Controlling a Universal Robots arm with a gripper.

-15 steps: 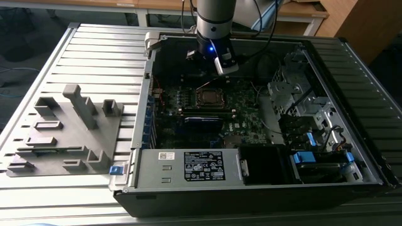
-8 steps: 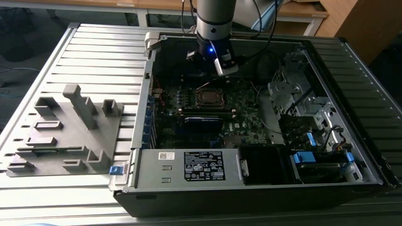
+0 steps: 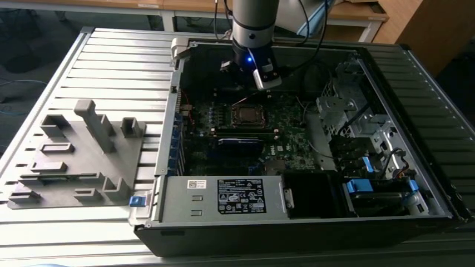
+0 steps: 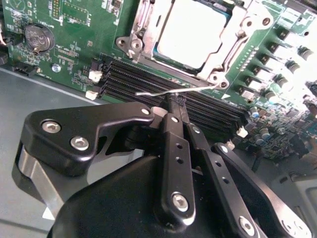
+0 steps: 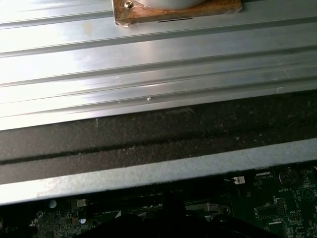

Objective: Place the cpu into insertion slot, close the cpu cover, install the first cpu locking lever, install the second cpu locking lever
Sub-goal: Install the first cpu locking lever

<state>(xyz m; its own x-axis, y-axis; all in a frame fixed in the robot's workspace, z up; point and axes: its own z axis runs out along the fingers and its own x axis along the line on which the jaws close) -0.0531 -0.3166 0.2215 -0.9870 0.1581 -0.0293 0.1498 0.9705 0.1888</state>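
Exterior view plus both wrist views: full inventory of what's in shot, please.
open black computer case: one, on the ribbed metal table
grey plastic fixture block: one, exterior view's left of the case
green circuit board: one, inside the case
square silver-topped cpu: one, seated mid-board
silver metal cover frame: one, around the cpu
thin silver wire lever: one, over the black memory slots
round silver coin cell: one, on the board
black gripper: one, shut, tip at the lever

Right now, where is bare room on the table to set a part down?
Bare slats of the table beyond the fixture, and in front of it at the exterior view's left. Between fixture and case only a narrow strip. Inside the case is crowded: board, drive cage, arm.
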